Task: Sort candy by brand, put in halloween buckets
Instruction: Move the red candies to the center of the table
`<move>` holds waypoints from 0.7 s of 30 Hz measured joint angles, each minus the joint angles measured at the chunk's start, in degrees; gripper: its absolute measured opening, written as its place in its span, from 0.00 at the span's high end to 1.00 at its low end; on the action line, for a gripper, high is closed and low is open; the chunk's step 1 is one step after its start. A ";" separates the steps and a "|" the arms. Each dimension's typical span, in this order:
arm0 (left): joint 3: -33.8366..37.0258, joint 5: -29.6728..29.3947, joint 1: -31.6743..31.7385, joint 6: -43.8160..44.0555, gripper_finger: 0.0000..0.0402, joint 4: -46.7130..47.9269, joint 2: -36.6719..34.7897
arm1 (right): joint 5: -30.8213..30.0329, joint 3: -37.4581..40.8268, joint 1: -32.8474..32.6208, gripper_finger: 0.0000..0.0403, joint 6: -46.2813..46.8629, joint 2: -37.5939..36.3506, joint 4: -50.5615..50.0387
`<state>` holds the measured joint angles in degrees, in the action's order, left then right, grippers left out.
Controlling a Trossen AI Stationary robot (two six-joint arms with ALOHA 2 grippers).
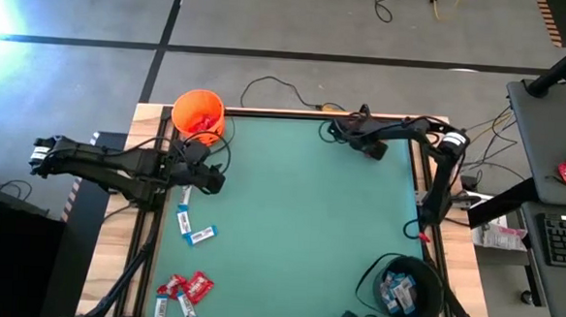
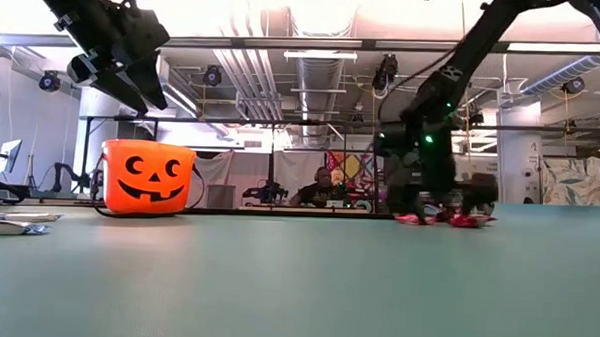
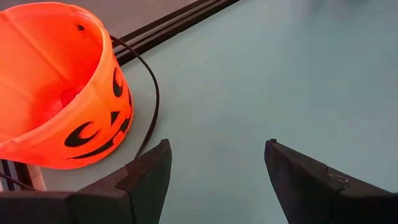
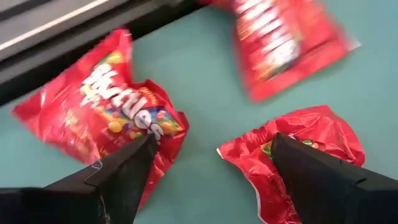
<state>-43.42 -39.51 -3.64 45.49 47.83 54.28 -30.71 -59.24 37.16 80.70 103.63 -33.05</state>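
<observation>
On green mat, crinkled red packets [image 4: 118, 134], round orange bucket [image 3: 59, 93]

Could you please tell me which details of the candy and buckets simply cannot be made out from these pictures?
- Orange bucket: left wrist view shows something red inside; its wall hides how many.
- Black bucket: seen only in the high view; contents too small to count.
- Red packets under the right gripper: the farthest one is blurred and its print unreadable.
- Candy by the left gripper: too small in the high view to read.
</observation>
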 joint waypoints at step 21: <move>-1.35 0.07 0.00 -1.29 0.40 5.82 -2.75 | -7.66 -3.10 -8.32 0.26 25.03 -0.02 -2.60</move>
<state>-44.77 -39.43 -3.64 44.20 53.65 51.53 -38.37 -62.34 28.84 105.72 103.61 -35.66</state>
